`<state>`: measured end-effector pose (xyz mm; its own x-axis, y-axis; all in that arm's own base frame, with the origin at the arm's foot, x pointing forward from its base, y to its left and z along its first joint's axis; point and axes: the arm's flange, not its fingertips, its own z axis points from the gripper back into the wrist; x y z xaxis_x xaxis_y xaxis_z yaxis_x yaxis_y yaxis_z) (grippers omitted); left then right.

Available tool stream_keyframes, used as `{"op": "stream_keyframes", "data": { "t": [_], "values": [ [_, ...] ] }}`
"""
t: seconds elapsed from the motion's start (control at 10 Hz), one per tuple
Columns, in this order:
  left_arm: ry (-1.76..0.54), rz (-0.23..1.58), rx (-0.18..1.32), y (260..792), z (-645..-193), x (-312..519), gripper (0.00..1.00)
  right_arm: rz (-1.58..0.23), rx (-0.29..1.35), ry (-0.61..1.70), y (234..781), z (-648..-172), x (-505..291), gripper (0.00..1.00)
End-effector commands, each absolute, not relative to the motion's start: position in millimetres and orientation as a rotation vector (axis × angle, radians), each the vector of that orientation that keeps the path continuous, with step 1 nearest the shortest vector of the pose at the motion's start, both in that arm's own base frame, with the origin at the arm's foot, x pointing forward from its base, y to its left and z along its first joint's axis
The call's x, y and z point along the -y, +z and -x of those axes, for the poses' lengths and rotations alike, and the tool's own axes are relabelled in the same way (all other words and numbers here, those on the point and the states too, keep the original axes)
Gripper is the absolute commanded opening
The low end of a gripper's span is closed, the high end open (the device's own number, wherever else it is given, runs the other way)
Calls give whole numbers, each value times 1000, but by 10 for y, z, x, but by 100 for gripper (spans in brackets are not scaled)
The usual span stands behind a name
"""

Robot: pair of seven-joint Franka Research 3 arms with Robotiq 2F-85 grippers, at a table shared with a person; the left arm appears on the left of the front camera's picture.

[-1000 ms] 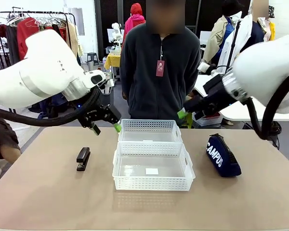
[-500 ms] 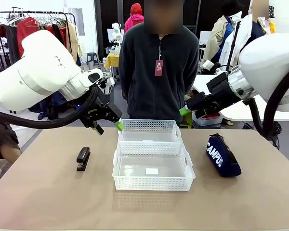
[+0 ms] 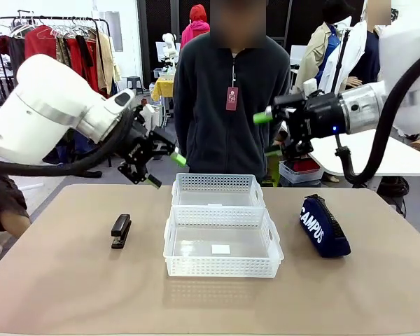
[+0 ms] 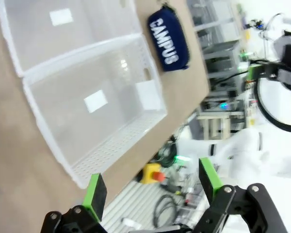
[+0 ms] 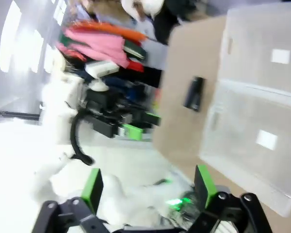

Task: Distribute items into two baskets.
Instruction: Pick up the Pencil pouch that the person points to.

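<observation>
The black stapler (image 3: 120,231) lies on the table's left side, also seen in the right wrist view (image 5: 193,92). The navy CAMPUS pouch (image 3: 324,225) lies to the right of the baskets (image 4: 169,39). Two white lattice baskets stand touching at mid-table, the near basket (image 3: 222,264) in front of the far basket (image 3: 217,183), and both are empty. My left gripper (image 3: 165,171) hovers open above the far basket's left corner. My right gripper (image 3: 267,134) hangs open high above the table, left of and well above the pouch. Nothing sits between either pair of fingers (image 4: 94,193) (image 5: 203,183).
A person in a dark fleece (image 3: 231,105) stands at the far edge behind the baskets. Clothes racks (image 3: 49,42) and white tables (image 3: 378,157) fill the background. Bare tabletop (image 3: 70,294) stretches in front of the baskets and around the stapler.
The right gripper has risen and turned so its fingers point left. The left gripper has lifted slightly and rotated. Stapler, pouch and baskets have stayed put.
</observation>
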<state>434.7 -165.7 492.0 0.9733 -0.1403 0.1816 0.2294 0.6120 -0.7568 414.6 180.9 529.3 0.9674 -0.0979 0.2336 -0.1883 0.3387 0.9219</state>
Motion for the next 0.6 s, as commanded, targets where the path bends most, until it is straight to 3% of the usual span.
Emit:
{"op": "stream_keyframes", "data": {
  "t": [0.0, 0.5],
  "values": [
    [-172, 1064, 75, 5065, -4500, 1578, 100, -1341, 228, -98, 5301, -4337, -1747, 100],
    [-127, 1368, 133, 5586, -4620, 1288, 100, -1501, 140, -27, 5591, -4617, -1138, 100]
  ]
}}
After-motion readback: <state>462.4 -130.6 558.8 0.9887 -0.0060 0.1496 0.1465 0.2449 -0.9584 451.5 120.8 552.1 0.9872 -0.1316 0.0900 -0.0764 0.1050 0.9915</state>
